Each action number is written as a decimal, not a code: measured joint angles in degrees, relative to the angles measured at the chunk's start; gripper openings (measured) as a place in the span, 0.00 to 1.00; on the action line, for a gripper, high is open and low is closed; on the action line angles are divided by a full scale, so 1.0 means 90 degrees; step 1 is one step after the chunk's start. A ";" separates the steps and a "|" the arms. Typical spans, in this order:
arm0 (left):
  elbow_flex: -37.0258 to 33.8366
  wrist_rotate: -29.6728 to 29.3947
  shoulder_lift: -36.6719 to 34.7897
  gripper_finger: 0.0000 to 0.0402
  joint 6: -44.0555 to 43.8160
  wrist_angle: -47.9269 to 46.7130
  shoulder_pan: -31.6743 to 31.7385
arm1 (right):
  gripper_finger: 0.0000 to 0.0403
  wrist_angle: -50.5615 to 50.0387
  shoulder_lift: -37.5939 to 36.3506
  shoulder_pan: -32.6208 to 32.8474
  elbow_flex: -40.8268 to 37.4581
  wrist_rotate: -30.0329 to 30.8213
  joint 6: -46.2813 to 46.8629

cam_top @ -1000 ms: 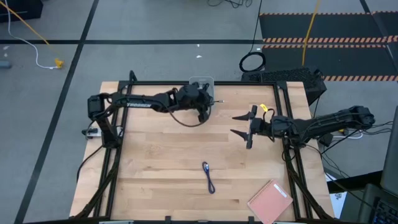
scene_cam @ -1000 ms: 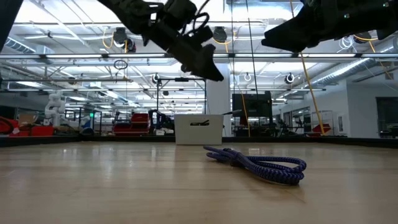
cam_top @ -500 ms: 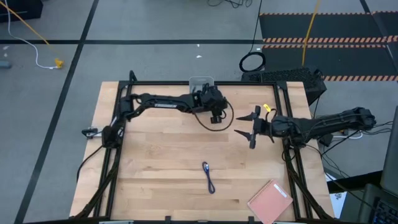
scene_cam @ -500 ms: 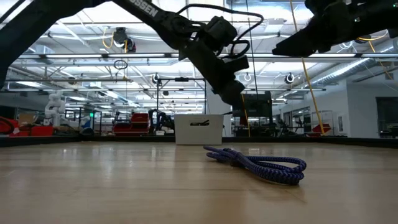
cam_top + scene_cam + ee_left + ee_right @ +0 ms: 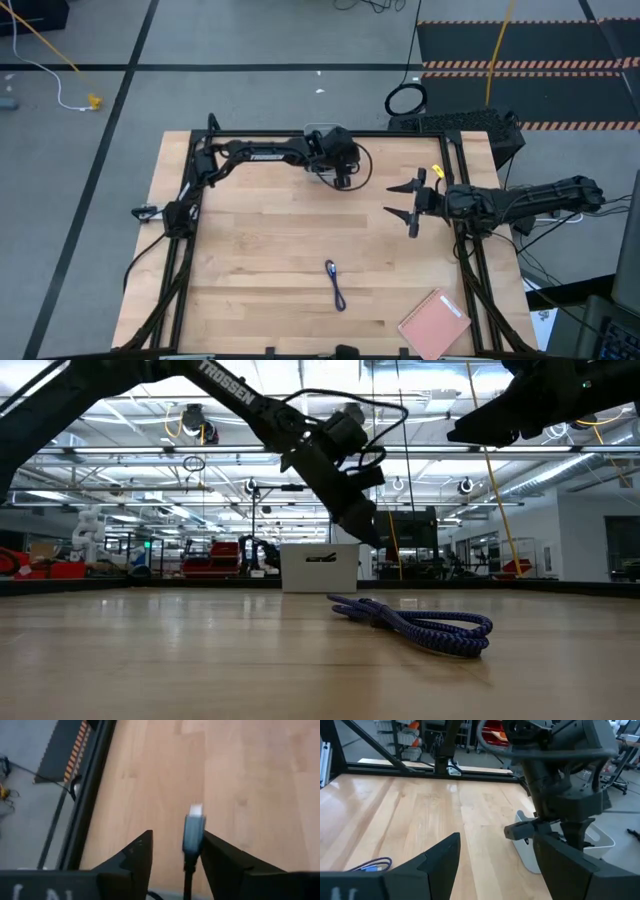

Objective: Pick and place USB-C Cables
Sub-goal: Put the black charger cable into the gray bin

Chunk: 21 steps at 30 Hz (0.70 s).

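Observation:
My left gripper (image 5: 341, 176) hovers above the table just in front of a white container (image 5: 322, 131) at the far edge, partly open around a black USB-C cable. That cable's grey plug (image 5: 193, 827) pokes out between the fingers and also shows in the right wrist view (image 5: 519, 830). A blue-purple USB-C cable (image 5: 335, 284) lies loosely bunched on the wood near the table's near middle (image 5: 420, 626). Another black cable lies coiled on the floor beyond the table. My right gripper (image 5: 408, 204) is open in the air at the table's right side, touching nothing. My left gripper has the black cable just behind its plug end (image 5: 188, 865) along the right finger, with a gap to the left finger. The plug sticks out past the fingertips, lying close to one finger (image 5: 220, 857). The cable is lifted clear of the table. Its remaining length is hidden behind the gripper.
A pink notebook (image 5: 435, 322) lies at the near right corner. The white container stands at the far edge (image 5: 320, 567). A black frame rail (image 5: 300, 135) borders the table. Bare wood spans the middle and left of the table.
My left arm lowered its gripper, staying close to the white container, with the cable still in its fingers. My right gripper drew back a little toward the right edge, staying open. The blue-purple cable has not moved.

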 joint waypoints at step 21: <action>0.0002 -0.0179 -0.0111 0.11 -0.0343 0.0208 -0.0096 | 0.60 0.0024 0.0002 0.0000 0.0000 -0.0007 0.0002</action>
